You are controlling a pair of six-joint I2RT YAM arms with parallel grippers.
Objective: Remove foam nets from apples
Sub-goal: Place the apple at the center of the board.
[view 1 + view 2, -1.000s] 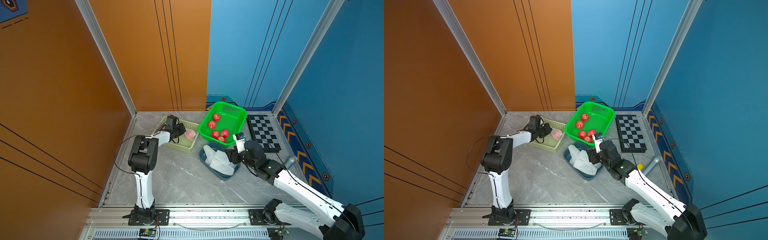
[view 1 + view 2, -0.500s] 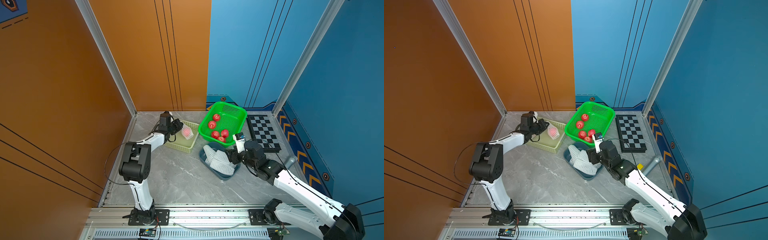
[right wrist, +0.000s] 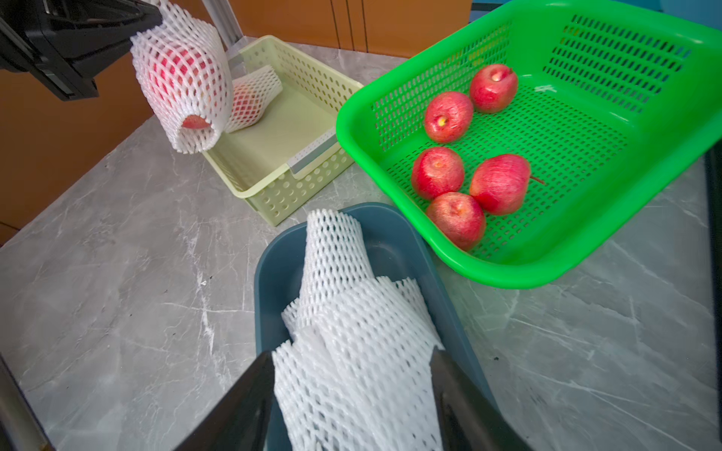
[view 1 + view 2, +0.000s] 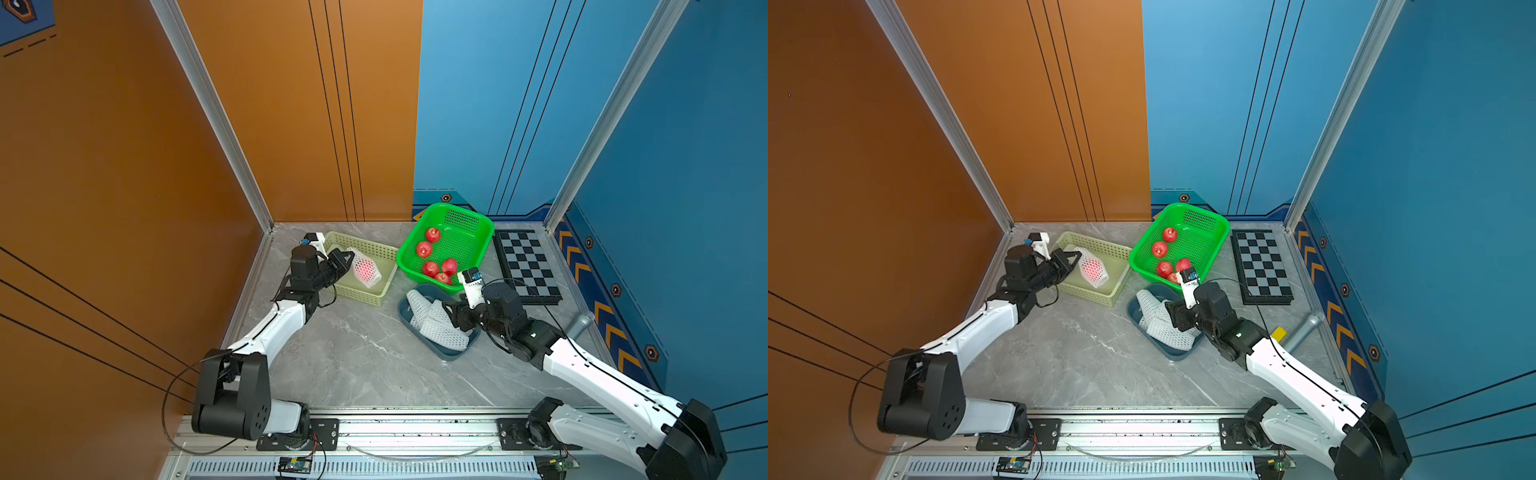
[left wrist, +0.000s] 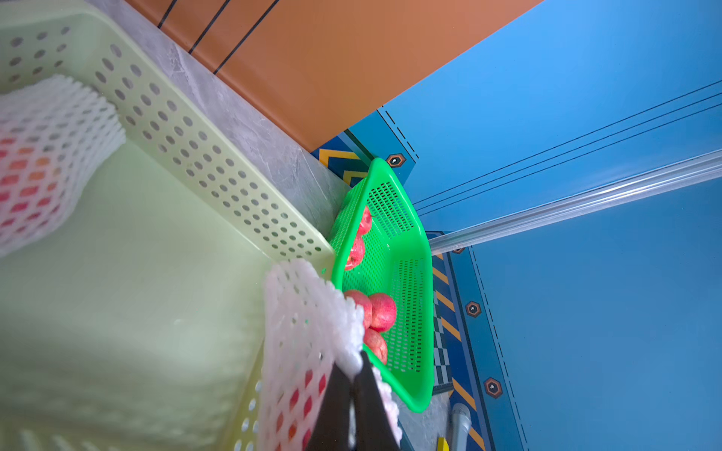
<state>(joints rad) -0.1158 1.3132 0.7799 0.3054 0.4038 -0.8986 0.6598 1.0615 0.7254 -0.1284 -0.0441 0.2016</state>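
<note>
The left gripper [image 4: 348,258] is pressed shut on the top edge of a net [image 4: 371,281]. The net hangs from it over the yellow basket [image 4: 376,249], with an apple [image 4: 363,268] inside. Another netted apple [image 3: 250,97] lies in that basket. The right gripper [image 3: 351,357] is spread wide over the blue tray [image 3: 269,273], with empty nets [image 3: 336,254] below its fingers. Five bare apples [image 3: 437,172] sit in the green basket [image 3: 508,273].
</note>
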